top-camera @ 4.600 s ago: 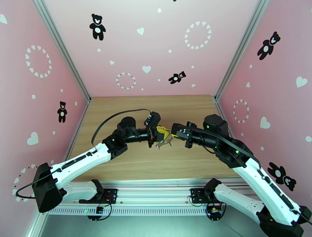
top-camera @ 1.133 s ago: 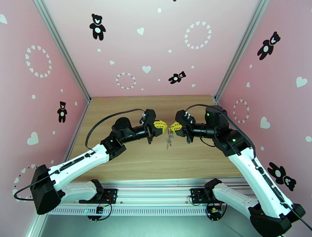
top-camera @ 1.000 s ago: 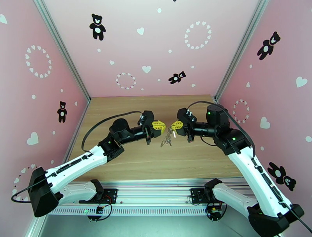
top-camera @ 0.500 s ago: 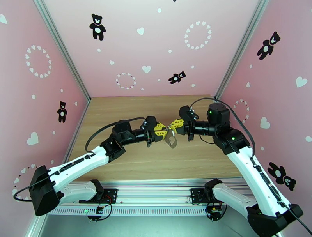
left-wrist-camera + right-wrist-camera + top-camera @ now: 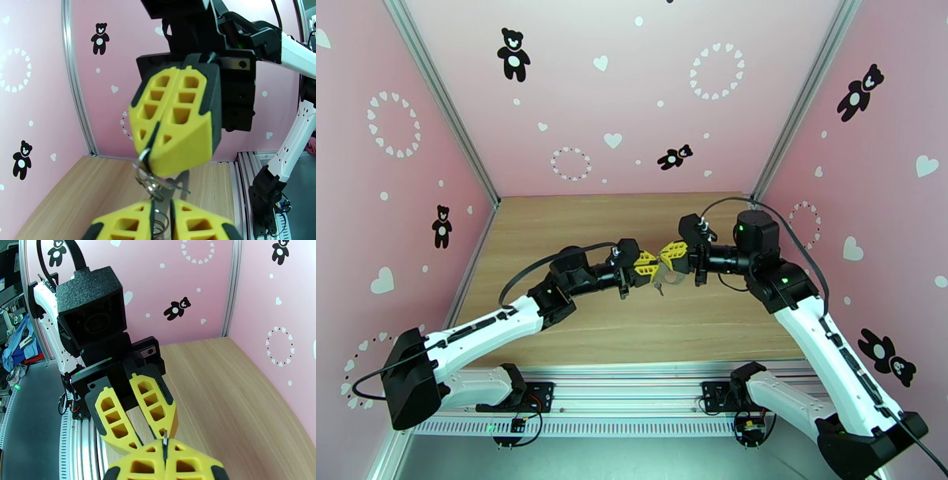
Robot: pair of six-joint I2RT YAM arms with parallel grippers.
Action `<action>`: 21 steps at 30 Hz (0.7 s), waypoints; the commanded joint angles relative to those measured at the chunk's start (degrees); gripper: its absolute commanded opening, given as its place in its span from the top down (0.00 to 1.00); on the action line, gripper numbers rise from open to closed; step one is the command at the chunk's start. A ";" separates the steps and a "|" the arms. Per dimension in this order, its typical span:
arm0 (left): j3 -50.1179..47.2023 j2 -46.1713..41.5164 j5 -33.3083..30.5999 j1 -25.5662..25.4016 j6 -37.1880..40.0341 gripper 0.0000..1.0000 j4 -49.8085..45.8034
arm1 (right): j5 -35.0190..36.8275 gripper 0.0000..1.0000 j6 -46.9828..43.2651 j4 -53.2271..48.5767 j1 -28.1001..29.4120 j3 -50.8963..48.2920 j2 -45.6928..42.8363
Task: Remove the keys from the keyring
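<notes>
Right gripper (image 5: 667,259): held in the air above the middle of the wooden table (image 5: 577,229), with its tip turned to the left. Its yellow fingers (image 5: 173,126) are pressed flat together, and a wire loop of the keyring (image 5: 147,178) is clamped at their tip.
Left gripper (image 5: 651,268): set tip to tip with the right one, just to its left and slightly nearer. Its fingers (image 5: 118,223) are parted by a narrow gap, and coiled wire of the ring is seen in that gap. Whether the wire is pinched cannot be told.
Keyring: suspended between the two tips, off the table surface. Its loops are bunched just under the right fingers and reach into the left gap.
Key (image 5: 658,289): one small dark piece is seen hanging below the ring, on the near side of the tips.
</notes>
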 commanded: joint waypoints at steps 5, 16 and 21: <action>-0.64 1.03 -1.42 -0.20 -0.93 0.85 3.54 | -1.84 1.00 0.71 2.66 -0.33 -0.27 -1.08; 0.05 0.67 -0.92 -0.21 -2.25 0.94 3.84 | -1.93 1.00 -0.24 1.05 -0.23 0.34 -1.47; 2.44 0.73 -2.29 -0.21 -4.38 0.96 0.93 | -0.95 1.00 -2.18 -1.48 0.40 1.37 -1.27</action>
